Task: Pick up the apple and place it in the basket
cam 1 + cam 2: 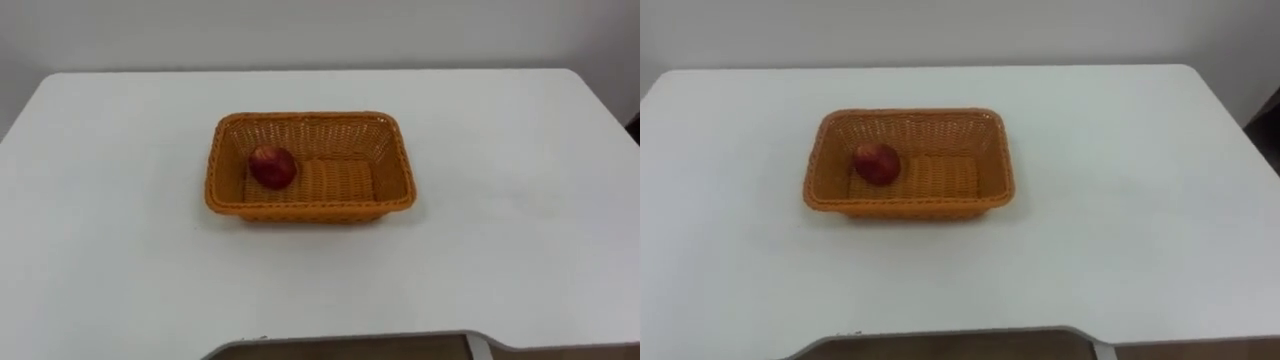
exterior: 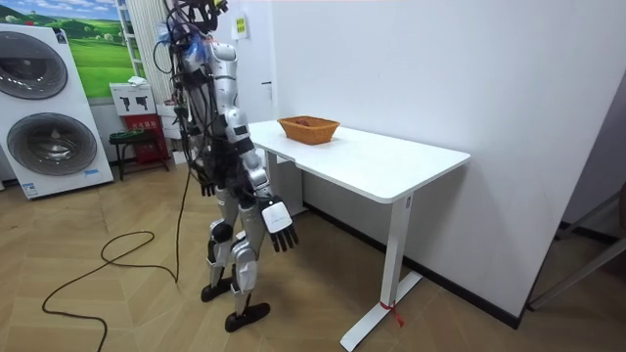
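A red apple (image 1: 272, 166) lies in the left part of an orange woven basket (image 1: 310, 208) in the middle of a white table (image 1: 500, 220). In the right eye view the apple (image 1: 877, 163) rests against the left wall of the basket (image 1: 908, 208). In the room view the robot stands at the table's edge, with the basket (image 2: 308, 128) on the tabletop in front of it. My right hand (image 2: 279, 227) hangs low beside my thigh, open and holding nothing. My left hand (image 2: 207, 184) hangs on the far side of my body.
A white wall runs right behind the table. The table's near edge (image 1: 400, 340) has a curved cut-out. In the room view, washing machines (image 2: 49, 117) and a small stool (image 2: 132, 147) stand on the room view's left.
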You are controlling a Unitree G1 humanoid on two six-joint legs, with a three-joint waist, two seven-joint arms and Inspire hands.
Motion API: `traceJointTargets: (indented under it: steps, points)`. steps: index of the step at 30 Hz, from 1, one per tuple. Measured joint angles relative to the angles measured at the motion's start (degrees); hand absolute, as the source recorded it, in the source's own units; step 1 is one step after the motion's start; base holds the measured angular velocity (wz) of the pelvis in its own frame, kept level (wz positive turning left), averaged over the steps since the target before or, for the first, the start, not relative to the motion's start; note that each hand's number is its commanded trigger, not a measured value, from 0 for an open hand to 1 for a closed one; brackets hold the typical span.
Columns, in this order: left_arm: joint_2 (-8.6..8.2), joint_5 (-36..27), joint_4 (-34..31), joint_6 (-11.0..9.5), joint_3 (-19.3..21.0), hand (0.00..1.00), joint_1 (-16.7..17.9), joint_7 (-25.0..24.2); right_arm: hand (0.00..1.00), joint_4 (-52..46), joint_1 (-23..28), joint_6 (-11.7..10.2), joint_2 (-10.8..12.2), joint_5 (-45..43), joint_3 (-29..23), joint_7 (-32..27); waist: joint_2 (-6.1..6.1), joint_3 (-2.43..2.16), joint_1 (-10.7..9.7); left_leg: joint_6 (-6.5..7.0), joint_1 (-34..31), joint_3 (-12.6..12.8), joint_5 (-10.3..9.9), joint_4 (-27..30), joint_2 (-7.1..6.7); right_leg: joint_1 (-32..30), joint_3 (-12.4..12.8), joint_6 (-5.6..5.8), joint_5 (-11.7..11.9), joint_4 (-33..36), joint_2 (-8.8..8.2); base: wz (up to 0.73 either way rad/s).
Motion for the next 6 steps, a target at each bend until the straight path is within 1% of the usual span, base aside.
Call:
traceJointTargets:
  steps: [1, 2, 4, 6]
  points:
    - [0.0, 0.0, 0.1, 0.0, -0.5, 0.0, -0.1, 0.0, 0.0, 0.0, -0.3, 0.0, 0.4, -0.4, 0.9, 1.0, 0.24, 0.05, 0.1, 0.0, -0.1, -0.5, 0.0, 0.1, -0.02, 0.0, -0.3, 0.0, 0.0, 0.0, 0.0, 0.11]
    - [-0.15, -0.1, 0.1, 0.0, -0.8, 0.0, -0.2, 0.1, 0.0, 0.0, -0.6, -0.1, 1.0, -0.5, 1.1, 2.1, 0.36, 0.26, 0.1, 0.0, 0.0, -0.5, 0.0, 0.4, 0.0, 0.0, -0.4, 0.0, 0.0, 0.0, -0.01, 0.08]
    - [-0.72, -0.2, 0.3, 0.0, -0.9, 0.0, -0.2, 0.1, 0.0, 0.0, -0.8, -0.3, 1.0, -0.5, 1.9, 3.4, 0.52, 0.32, 0.4, -0.01, -0.1, -0.5, 0.0, 0.4, 0.01, 0.0, -0.4, 0.0, 0.0, 0.0, -0.01, 0.0]
    - [-1.21, -0.2, 0.4, -0.1, -0.8, 0.0, -0.4, 0.2, 0.0, 0.0, -0.8, -0.4, 0.9, -0.5, 2.4, 4.5, 0.72, 0.26, 0.9, -0.01, -0.2, -0.5, 0.0, 0.4, 0.01, 0.2, -0.4, -0.02, 0.0, 0.0, 0.01, 0.0]
